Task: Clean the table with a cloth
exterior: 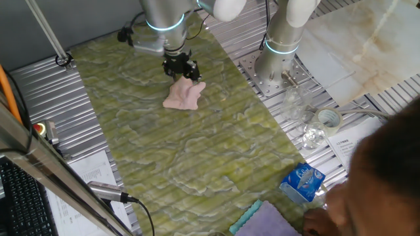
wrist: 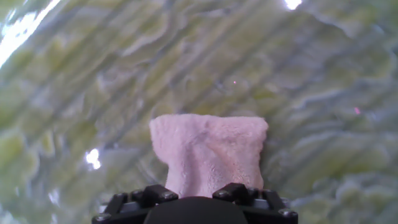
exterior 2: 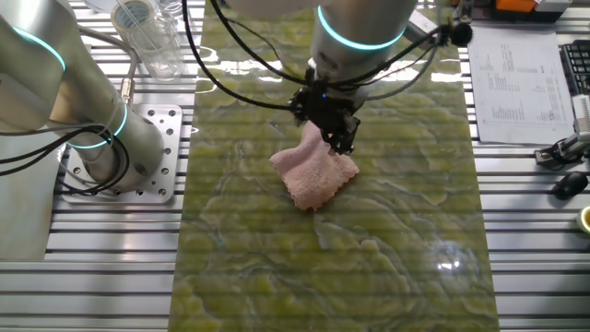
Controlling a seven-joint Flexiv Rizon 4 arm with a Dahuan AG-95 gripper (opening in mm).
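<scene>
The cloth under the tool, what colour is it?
Plain pale pink cloth, with no marks; the hand view shows it best.

no text, label or number can be read in any view. printed sheets (exterior 2: 524, 88) lie beside the bench (exterior 2: 415, 240) in the other fixed view, their lines of print too small to make out. more printed paper (exterior: 82, 176) shows in one fixed view, also illegible. a blue packet (exterior: 302, 182) there bears white markings that stay blurred. a white sheet (exterior: 351, 145) near the tape roll (exterior: 328, 120) carries small dark characters, too tiny to read.
</scene>
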